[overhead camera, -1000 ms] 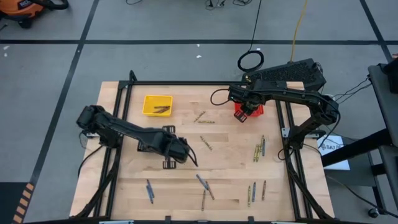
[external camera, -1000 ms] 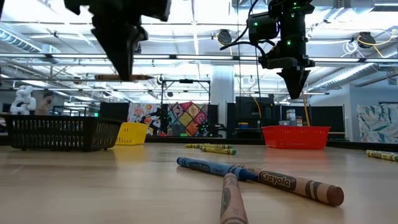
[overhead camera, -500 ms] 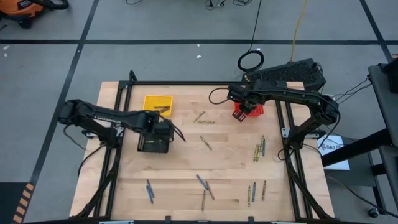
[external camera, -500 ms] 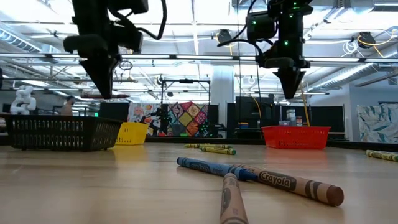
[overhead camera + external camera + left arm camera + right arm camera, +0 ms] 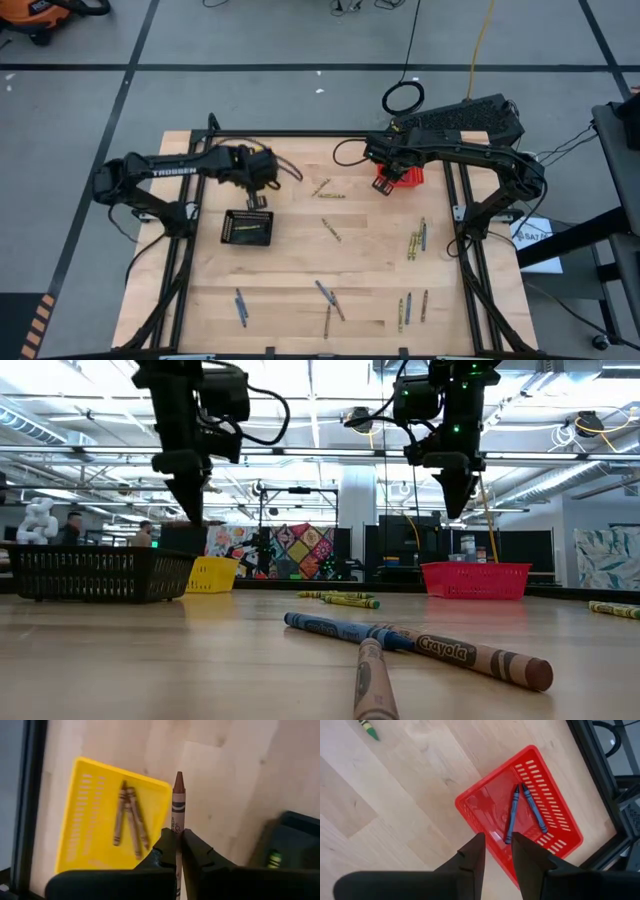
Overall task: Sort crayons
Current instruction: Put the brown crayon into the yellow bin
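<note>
With a brown crayon [image 5: 178, 795] pinched in the left end effector [image 5: 177, 845] just beside the yellow basket [image 5: 92, 815], the delivery step is in hand; next it must shift over the basket and release. Well away from that basket, the right end effector [image 5: 495, 851] hangs spread and empty above the red basket [image 5: 555, 832]. Colours of the crayons loose on the table [image 5: 290, 290] are hard to tell.

At the far left of the table [image 5: 300, 300] one basket [image 5: 90, 820] holds three crayons [image 5: 129, 820]. A second basket [image 5: 248, 229] lies nearer, a third [image 5: 398, 181] at the far right. Loose crayons [image 5: 330, 298] lie scattered across the near and right parts.
</note>
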Controlling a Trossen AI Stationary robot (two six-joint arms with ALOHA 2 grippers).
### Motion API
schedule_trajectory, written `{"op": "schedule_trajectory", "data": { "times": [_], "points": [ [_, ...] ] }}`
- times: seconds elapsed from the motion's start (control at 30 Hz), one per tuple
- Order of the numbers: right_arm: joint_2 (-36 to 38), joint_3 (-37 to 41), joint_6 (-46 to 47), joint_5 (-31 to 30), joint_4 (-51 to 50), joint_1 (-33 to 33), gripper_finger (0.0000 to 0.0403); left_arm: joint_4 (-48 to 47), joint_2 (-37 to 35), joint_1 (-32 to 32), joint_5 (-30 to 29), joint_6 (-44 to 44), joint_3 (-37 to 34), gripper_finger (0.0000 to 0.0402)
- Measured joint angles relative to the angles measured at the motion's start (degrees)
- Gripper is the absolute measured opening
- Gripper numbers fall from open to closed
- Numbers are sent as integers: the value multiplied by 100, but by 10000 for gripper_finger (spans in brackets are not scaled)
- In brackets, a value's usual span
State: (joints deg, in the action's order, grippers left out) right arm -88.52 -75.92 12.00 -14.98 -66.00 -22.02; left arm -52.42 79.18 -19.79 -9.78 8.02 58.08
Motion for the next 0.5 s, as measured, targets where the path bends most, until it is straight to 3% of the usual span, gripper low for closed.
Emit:
{"op": "schedule_trajectory", "data": {
  "times": [0.5],
  "points": [
    [1, 0, -671, 2, 209, 0, 82, 216, 4, -1641, 975, 1089, 0, 1]
  ]
}}
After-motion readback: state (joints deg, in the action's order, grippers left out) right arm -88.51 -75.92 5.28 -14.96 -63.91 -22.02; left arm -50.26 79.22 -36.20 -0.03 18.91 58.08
